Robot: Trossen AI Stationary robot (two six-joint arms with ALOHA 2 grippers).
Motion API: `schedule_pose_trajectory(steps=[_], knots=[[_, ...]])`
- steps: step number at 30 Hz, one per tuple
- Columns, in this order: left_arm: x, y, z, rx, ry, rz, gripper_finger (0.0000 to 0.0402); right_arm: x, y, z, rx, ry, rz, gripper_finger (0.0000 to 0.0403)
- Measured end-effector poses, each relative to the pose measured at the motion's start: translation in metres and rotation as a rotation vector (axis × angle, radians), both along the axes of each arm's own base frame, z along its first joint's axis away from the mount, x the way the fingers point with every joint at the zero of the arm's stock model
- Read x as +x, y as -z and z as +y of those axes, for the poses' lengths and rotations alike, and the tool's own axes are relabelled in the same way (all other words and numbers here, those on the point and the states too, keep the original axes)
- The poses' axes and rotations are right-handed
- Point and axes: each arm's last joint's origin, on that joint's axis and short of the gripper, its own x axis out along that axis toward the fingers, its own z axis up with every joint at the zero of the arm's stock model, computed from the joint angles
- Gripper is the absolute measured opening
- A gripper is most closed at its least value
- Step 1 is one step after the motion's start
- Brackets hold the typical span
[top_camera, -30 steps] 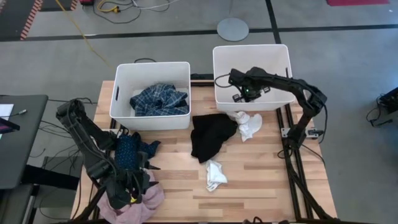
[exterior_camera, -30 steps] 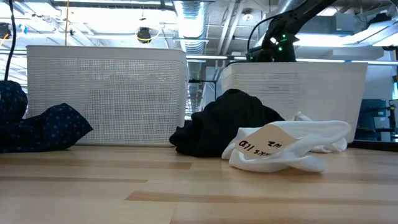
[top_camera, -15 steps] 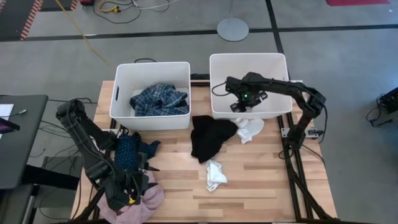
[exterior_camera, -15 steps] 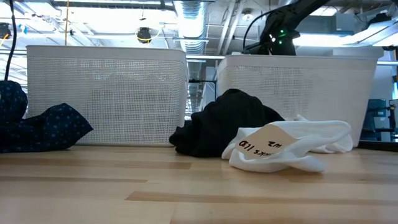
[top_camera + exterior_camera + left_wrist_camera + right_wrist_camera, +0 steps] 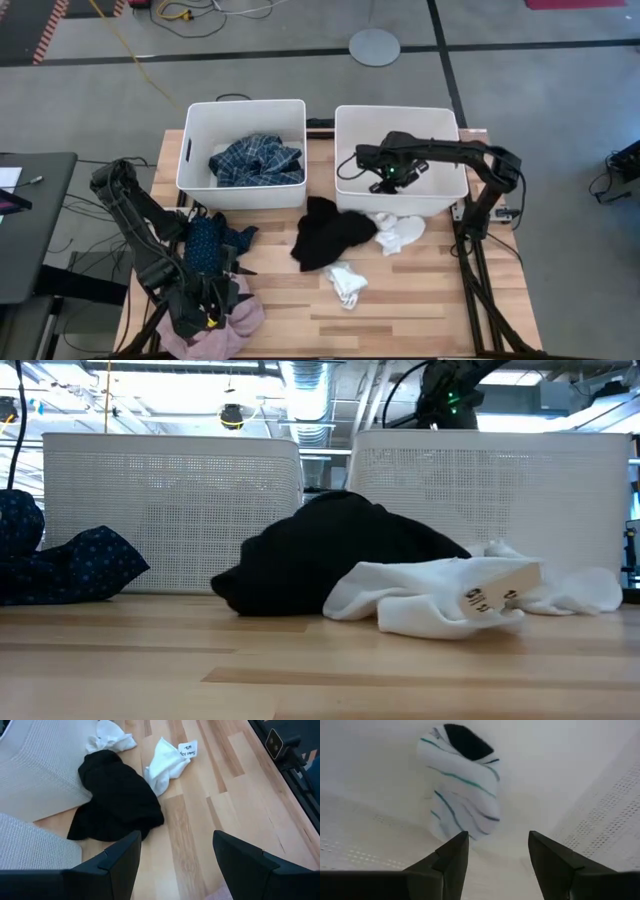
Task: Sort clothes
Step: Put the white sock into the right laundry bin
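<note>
Clothes are lying in several places: a blue plaid garment [image 5: 256, 160] is sitting in the left white plastic bin [image 5: 243, 112], a rolled white sock with green stripes and a dark toe [image 5: 461, 785] is resting on the floor of the right white plastic bin [image 5: 396, 115], and a crumpled black garment [image 5: 331, 234] is spreading on the wooden table [image 5: 430, 290] just near of that bin, with a white sock bundle [image 5: 400, 231] touching its right side and another white sock with a paper tag [image 5: 346, 281] near of it. At the left near corner we are seeing a dark navy patterned garment [image 5: 209, 243] and a pink garment [image 5: 228, 326] under our left gripper [image 5: 175, 850], which is waiting with fingers apart and holding nothing. Our right gripper [image 5: 497, 850] is reaching down inside the right bin, fingers spread and empty, with the striped sock lying straight ahead, apart from them. We judge the black garment closer to the right arm, just over the bin's near wall.
</note>
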Motion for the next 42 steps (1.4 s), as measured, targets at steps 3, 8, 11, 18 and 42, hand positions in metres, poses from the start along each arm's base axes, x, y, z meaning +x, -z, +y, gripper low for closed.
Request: schedule_pose_trajectory(steps=[3,8,11,18,42], knots=[[0.0,0.0,0.0,0.008,0.006,0.001,0.0243,-0.002,-0.006,0.002,-0.054,-0.01,0.002,0.0219],[0.0,0.0,0.0,0.009,0.007,0.0,0.0243,-0.015,-0.036,-0.004,-0.204,0.019,-0.061,0.0219],[0.0,0.0,0.0,0.006,0.006,0.0,0.0243,-0.026,-0.065,-0.005,-0.306,0.037,-0.147,0.0219],[0.0,-0.001,-0.001,0.002,0.008,-0.005,0.0243,-0.05,-0.136,0.023,-0.516,-0.017,-0.502,0.0219],[0.001,-0.001,0.0,0.006,-0.003,-0.017,0.0243,-0.033,-0.145,0.246,-0.266,-0.92,-0.98,0.0219]])
